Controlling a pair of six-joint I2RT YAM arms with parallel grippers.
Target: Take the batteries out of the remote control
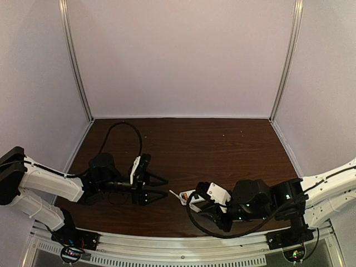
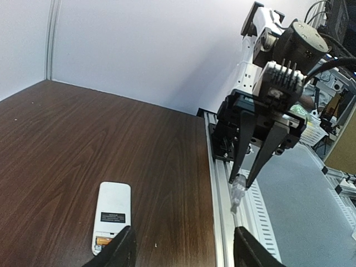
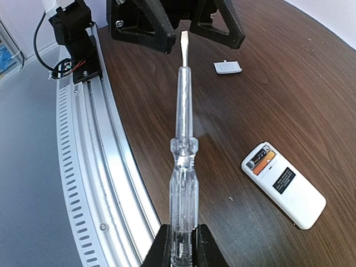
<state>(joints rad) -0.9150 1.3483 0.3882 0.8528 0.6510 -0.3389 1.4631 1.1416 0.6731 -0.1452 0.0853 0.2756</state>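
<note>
A: What's over the table (image 1: pixel 222 144)?
B: Left gripper (image 2: pixel 186 251), fingers spread and empty; right gripper (image 3: pixel 181 245) clamped on a screwdriver (image 3: pixel 183 139).
A: And the remote control (image 3: pixel 283 183)?
B: Flat between them, long axis roughly along the left gripper's reach, open bay nearest its fingers; the batteries (image 3: pixel 261 158) sit inside

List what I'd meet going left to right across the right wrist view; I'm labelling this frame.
table-edge rail → screwdriver → white cover piece → remote control
</note>
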